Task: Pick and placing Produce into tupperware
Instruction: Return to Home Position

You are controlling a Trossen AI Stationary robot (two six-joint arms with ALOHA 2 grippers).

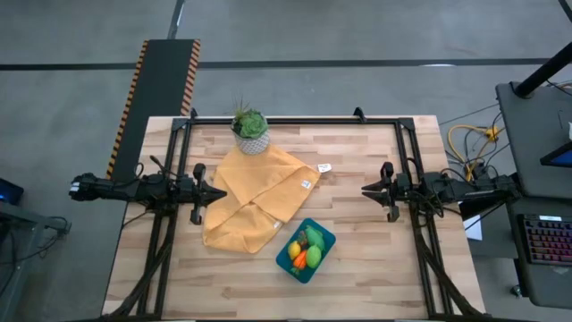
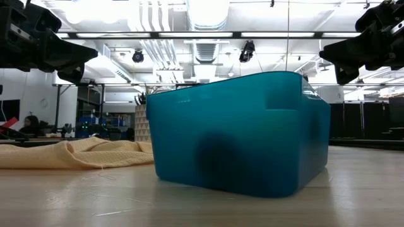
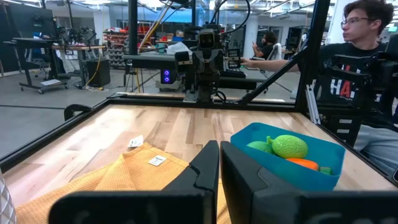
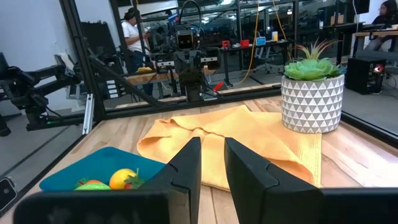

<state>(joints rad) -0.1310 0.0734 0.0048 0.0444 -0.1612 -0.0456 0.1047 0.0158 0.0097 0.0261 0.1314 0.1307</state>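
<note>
1. The tupperware (image 1: 306,250) is sitting near the tabletop's front edge, produce (image 1: 305,248) lying inside.
2. Left end effector (image 1: 217,193) is hovering closed, empty; right end effector (image 1: 367,190) slightly parted, empty.
3. The tupperware is lying frontward between both, nearer the right.

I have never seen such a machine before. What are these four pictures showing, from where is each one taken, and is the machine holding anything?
This is a robot with two dark arms at a wooden table. One picture looks straight down from above, one looks level across the table top, and two come from cameras on the arms' wrists. From above, the left gripper waits at the table's left side and the right gripper at its right; both hold nothing. The left one is shut, the right one has a narrow gap. On the table lie a yellow cloth, a potted plant and a blue tupperware with toy produce inside. In the left wrist picture a person sits beyond the table.
</note>
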